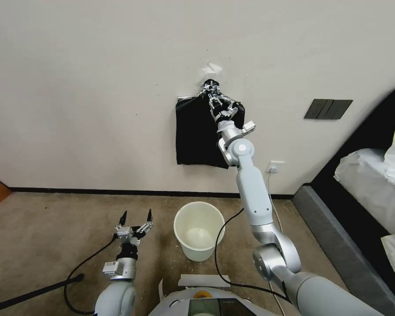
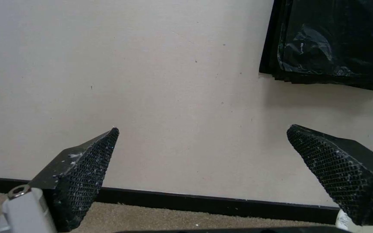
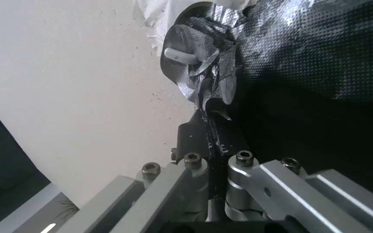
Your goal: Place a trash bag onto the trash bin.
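The cream-white trash bin (image 1: 202, 252) stands upright on the carpet below the wall, with nothing in it. Above it a bundle of black bags (image 1: 195, 136) (image 2: 333, 42) hangs from a white hook (image 3: 178, 55). My right gripper (image 1: 215, 102) (image 3: 206, 129) is raised to the bundle's silvery bunched top and is shut on a thin fold of black plastic, the trash bag (image 3: 212, 145), which still lies against the bundle. My left gripper (image 1: 136, 215) (image 2: 201, 142) hovers low to the left of the bin, open and holding nothing, pointing at the wall.
A dark switch panel (image 1: 328, 109) and a white socket (image 1: 275, 166) sit on the wall to the right. A bed with white covers (image 1: 373, 175) fills the right side. Black cables (image 1: 217, 250) run over the carpet beside the bin.
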Available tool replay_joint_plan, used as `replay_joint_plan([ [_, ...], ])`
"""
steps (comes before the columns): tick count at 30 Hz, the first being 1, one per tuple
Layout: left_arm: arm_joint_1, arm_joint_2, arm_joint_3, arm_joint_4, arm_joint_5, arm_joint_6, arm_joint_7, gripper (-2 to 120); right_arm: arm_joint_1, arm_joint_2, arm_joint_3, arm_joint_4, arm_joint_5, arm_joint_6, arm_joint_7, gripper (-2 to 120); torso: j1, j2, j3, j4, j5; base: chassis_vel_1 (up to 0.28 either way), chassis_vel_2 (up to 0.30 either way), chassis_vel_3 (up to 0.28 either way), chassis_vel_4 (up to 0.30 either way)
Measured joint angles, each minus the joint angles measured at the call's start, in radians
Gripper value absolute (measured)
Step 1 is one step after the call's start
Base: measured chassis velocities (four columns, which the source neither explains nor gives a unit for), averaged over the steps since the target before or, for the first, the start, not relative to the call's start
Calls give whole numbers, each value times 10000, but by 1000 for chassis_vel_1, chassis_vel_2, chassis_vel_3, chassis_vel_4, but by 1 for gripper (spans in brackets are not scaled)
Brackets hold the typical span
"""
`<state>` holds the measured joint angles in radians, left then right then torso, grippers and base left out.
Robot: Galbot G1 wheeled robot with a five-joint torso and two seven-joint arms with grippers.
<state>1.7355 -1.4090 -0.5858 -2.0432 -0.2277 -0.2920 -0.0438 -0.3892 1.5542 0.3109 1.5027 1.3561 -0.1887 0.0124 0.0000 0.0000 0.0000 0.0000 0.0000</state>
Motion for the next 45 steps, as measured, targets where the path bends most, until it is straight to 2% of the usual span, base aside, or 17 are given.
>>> replay_joint_plan([
  [4, 18, -7, -10, -10, 0, -10, 0, 100, -196, -89, -198, 7, -448, 270, -547, 0, 0, 0, 0, 0, -1, 0, 0, 0, 0],
  [8, 18, -7, -10, -10, 0, -10, 0, 100, -196, -89, -198, 7, -448, 270, -547, 0, 0, 0, 0, 0, -1, 0, 0, 0, 0],
  [9, 67, -15, -13, -25, 0, -26, 0, 100, -652, -290, -475, 310, -908, 669, -1362, 0, 0, 0, 0, 0, 0, 0, 0, 0, 0],
  [14, 68, -33, 21, -54, 0, -36, 1, 100, -1086, -625, -748, 787, -1197, 1156, -2032, 0, 0, 0, 0, -1, 0, 0, 0, 0, 0],
  [23, 53, -49, 35, -85, 0, -57, 1, 100, -1693, -1162, -1227, 1547, -1312, 1464, -2051, 0, 0, 0, 0, 0, 0, 0, 0, 0, 0],
  [25, 64, -70, 65, -115, 0, -75, 2, 100, -2153, -1411, -1464, 2129, -1352, 1515, -2032, 0, 0, 0, 0, -1, 0, 0, 0, 0, 0],
  [35, 101, -162, 170, -241, 1, -149, 12, 100, -2959, -1914, -1850, 3251, -1547, 1570, -1775, 0, 0, 0, -1, 0, 0, 0, 0, 0, 0],
  [40, 128, -169, 212, -265, 1, -225, 19, 100, -3705, -2238, -1916, 4269, -1578, 1503, -2301, 0, 0, 0, -1, -1, 0, 0, 0, 0, 0],
  [45, 189, -167, 253, -379, 1, -252, 24, 100, -4233, -2431, -1915, 4780, -1702, 1478, -2390, 0, 0, 0, -1, 0, 0, 0, 0, 0, 0],
])
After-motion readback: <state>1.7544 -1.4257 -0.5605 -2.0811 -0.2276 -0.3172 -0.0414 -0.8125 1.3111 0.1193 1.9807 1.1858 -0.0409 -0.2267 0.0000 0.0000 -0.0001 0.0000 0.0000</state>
